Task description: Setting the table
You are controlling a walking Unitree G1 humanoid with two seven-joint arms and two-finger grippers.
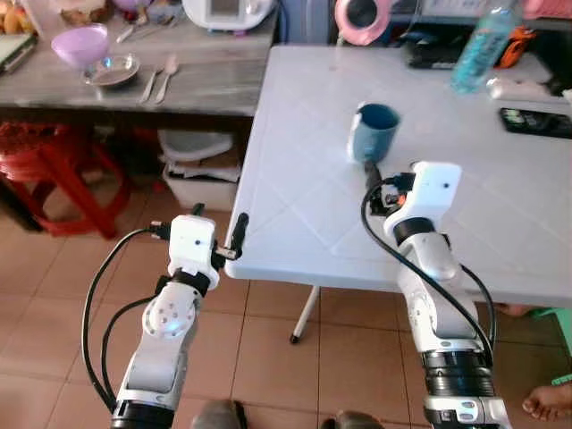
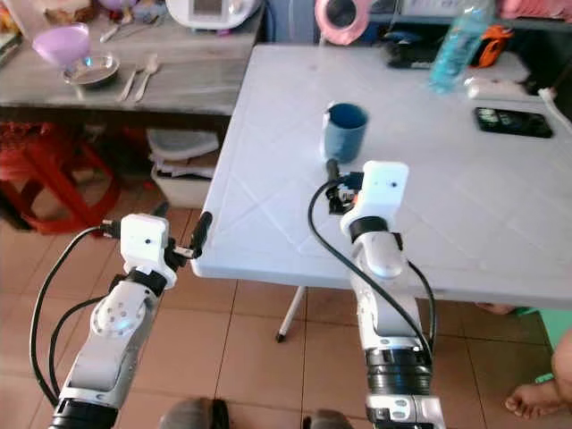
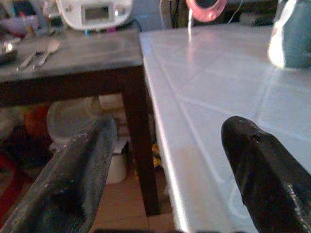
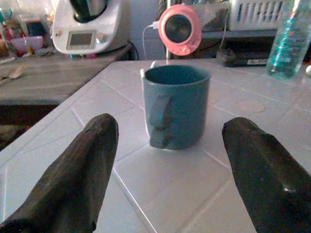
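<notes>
Blue plastic mug [image 4: 175, 107] stands upright on the white tiled tabletop [image 1: 500, 223], handle facing the right hand [image 4: 165, 170], whose black fingers [image 4: 82, 165] are spread apart just short of it. Left hand [image 3: 167, 170], fingers also apart, hovers at the tabletop's near corner.

Both arms forward, left claw [image 3: 165, 189] and right claw [image 4: 167, 174] (fingers spread).

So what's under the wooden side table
Under the wooden side table stand a red stool and a white lidded bin on the tiled floor. The tabletop hides the space further back, so anything there cannot be seen.
</notes>
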